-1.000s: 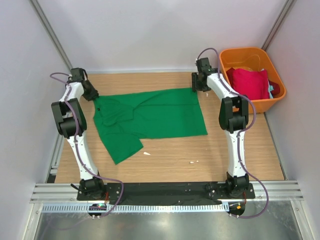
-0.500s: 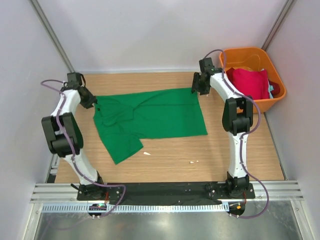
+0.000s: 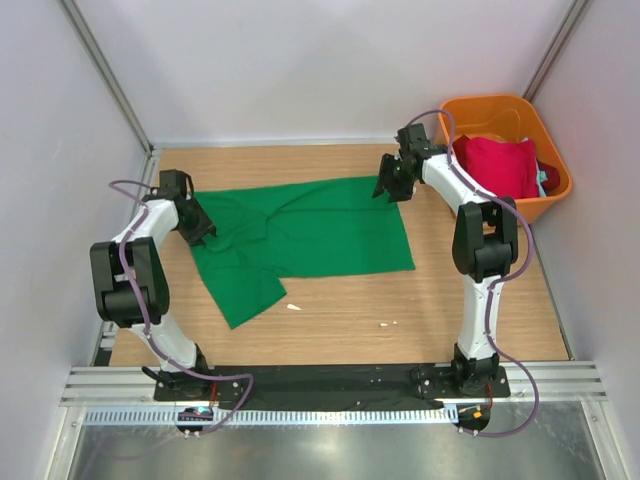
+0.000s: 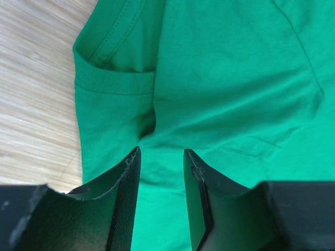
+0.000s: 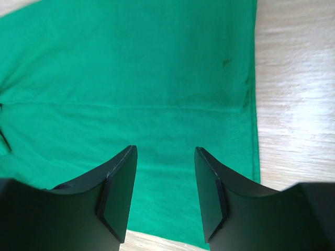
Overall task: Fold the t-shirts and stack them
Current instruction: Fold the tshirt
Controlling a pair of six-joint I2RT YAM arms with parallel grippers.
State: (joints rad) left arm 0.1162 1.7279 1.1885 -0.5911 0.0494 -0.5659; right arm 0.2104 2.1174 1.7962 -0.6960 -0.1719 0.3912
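Now, with my left gripper point(image 4: 161, 152) and right gripper point(image 5: 165, 150) both parted and empty above the bright green soft-cloth t-shirt point(image 3: 330, 230) spread across the wooden table point(image 3: 460, 300), I should pinch its ribbed collar point(image 4: 115, 83) and hem point(image 5: 251, 104) squarely before folding.

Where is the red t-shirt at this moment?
In the top external view, the red t-shirt lies inside the orange bin at the far right corner, to the right of the right gripper.

This looks like a robotics lab cell: bare white walls point(image 3: 300, 60), aluminium rails point(image 3: 330, 385), robot arms point(image 3: 478, 240) mounted on a rail along the front edge of a wooden tabletop point(image 3: 340, 310).
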